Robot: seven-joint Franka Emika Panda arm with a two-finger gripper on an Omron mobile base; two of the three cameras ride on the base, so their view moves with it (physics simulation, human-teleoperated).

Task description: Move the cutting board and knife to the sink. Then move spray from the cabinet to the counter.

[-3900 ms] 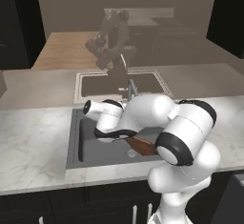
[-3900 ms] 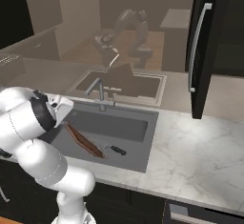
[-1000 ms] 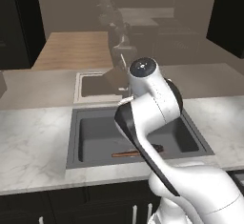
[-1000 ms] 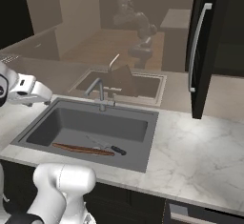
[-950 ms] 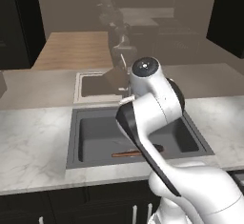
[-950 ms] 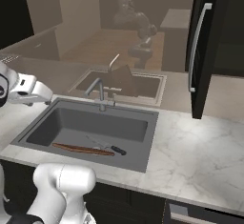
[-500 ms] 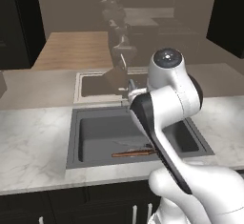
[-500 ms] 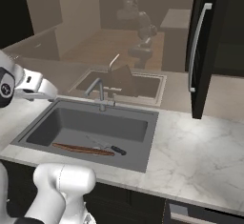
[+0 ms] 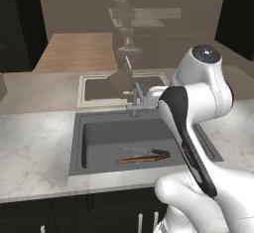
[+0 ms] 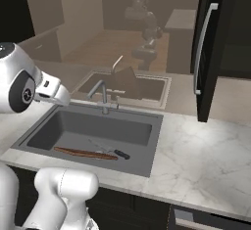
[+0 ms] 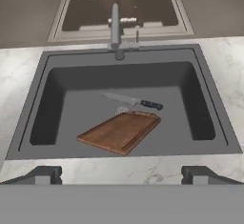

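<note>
Faucet (image 11: 115, 25) upright behind sink (image 11: 28, 123); cutting board (image 11: 119, 131), knife (image 11: 133, 102) lie inside; hand (image 11: 122, 174) spread apart, empty.

I see my white, dark-jointed arm (image 9: 196, 103) raised and folded, its elbow high and its forearm slanting down toward the base. In the hand view, my two-finger gripper (image 11: 121, 174) looks downward, its small dark fingertips (image 11: 44, 174) spread far apart at the lower edge, with nothing held between them.
</note>
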